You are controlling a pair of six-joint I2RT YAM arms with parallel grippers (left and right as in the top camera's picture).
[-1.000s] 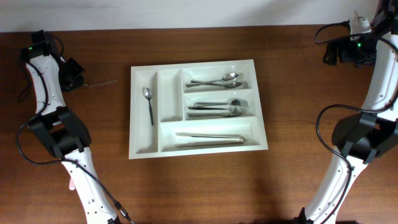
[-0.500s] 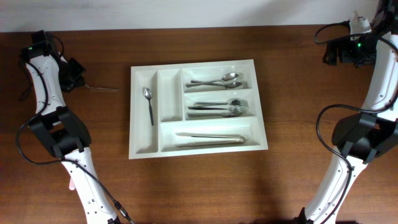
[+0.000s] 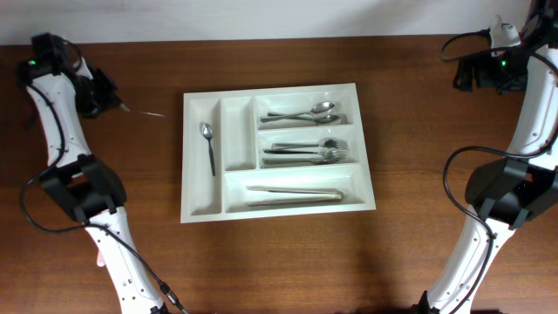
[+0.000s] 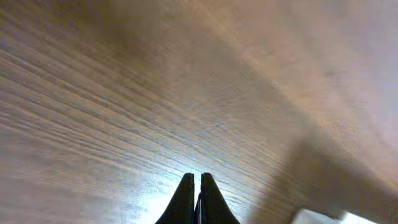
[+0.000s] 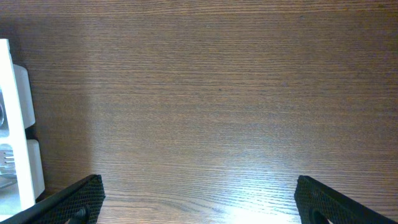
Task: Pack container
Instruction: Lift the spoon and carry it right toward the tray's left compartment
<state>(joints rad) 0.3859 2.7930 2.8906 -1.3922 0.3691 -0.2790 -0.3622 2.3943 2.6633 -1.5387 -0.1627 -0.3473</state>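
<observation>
The container [image 3: 235,135], a white cutlery tray, lies in the middle of the table. It holds a teaspoon [image 3: 207,144] in its leftmost slot, spoons [image 3: 305,113], forks [image 3: 309,151] and long pieces [image 3: 292,194]. Left of the tray, my left gripper [image 3: 111,101] is shut on one end of a thin metal utensil [image 3: 144,112], whose free end points at the tray. In the left wrist view the fingers [image 4: 197,182] show close together over bare wood. My right gripper [image 5: 199,199] stands wide open above the table at the far right, holding nothing.
The tray's white edge [image 5: 13,124] shows at the left of the right wrist view. Dark wood table [image 3: 436,174] lies all around the tray. Both arms' bases and cables run along the left and right sides.
The left jaws finished closing on the thin utensil. The left wrist then moved toward the table's far edge, carrying the utensil's held end with it. The right arm stayed still.
</observation>
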